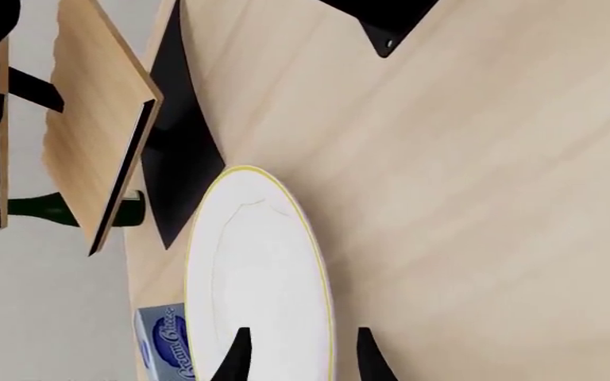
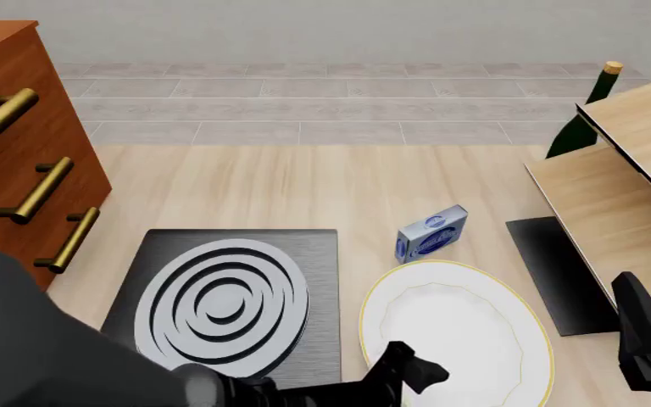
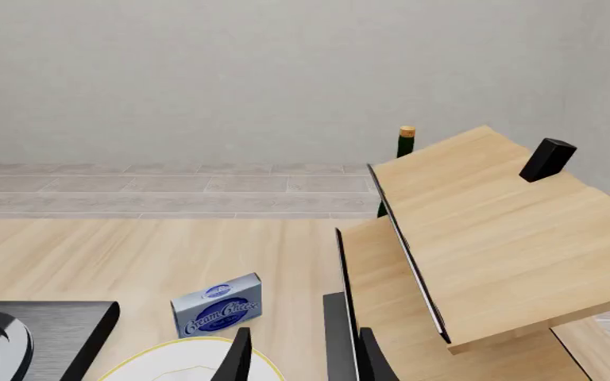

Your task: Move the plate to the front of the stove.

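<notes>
A pale wooden table [image 2: 303, 191] stands before a grey wall and tiled floor. On it the plate [image 2: 456, 335] lies flat just right of the stove [image 2: 226, 298], near a small blue box [image 2: 431, 233]. The left gripper [image 2: 416, 370] sits at the plate's near-left edge, fingers spread astride the rim. The right gripper [image 3: 303, 361] hangs spread, empty, beside wooden shelves [image 2: 625, 182] and a green bottle [image 2: 580, 119]

Bright even render light, sharp, shadows faint.
</notes>
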Tool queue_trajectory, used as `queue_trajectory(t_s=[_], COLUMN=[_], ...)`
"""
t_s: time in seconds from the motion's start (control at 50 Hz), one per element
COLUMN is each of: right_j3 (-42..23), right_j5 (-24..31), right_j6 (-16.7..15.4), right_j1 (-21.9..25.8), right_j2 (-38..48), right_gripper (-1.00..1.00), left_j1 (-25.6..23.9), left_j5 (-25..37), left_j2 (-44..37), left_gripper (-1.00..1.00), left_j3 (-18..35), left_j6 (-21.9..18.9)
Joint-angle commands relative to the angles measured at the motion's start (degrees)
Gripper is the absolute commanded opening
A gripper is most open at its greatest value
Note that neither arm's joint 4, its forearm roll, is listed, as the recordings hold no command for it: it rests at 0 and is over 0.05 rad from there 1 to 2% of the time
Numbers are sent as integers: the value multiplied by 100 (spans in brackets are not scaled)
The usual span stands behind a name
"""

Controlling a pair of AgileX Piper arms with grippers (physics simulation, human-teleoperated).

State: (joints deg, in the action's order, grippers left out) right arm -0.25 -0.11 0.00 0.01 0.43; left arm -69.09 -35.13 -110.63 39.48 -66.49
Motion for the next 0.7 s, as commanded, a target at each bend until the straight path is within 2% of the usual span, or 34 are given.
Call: queue_trajectory(t_s=[0.02,0.64,0.66,0.7], right_j3=[0,0,0,0], right_j5=[0,0,0,0], right_j6=[-1,1,1,-1], right_j1=[-1,-1,-1,2], right_j2=[0,0,0,0], right_gripper=[100,100,100,100], left_j1=[27,58,61,84], left_j5=[2,-244,-296,-313], left_j2=[-102,-498,-517,-512], left_gripper=[100,100,-100,-100], left_j3=[74,130,116,113], left_j6=[-101,-231,-257,-253])
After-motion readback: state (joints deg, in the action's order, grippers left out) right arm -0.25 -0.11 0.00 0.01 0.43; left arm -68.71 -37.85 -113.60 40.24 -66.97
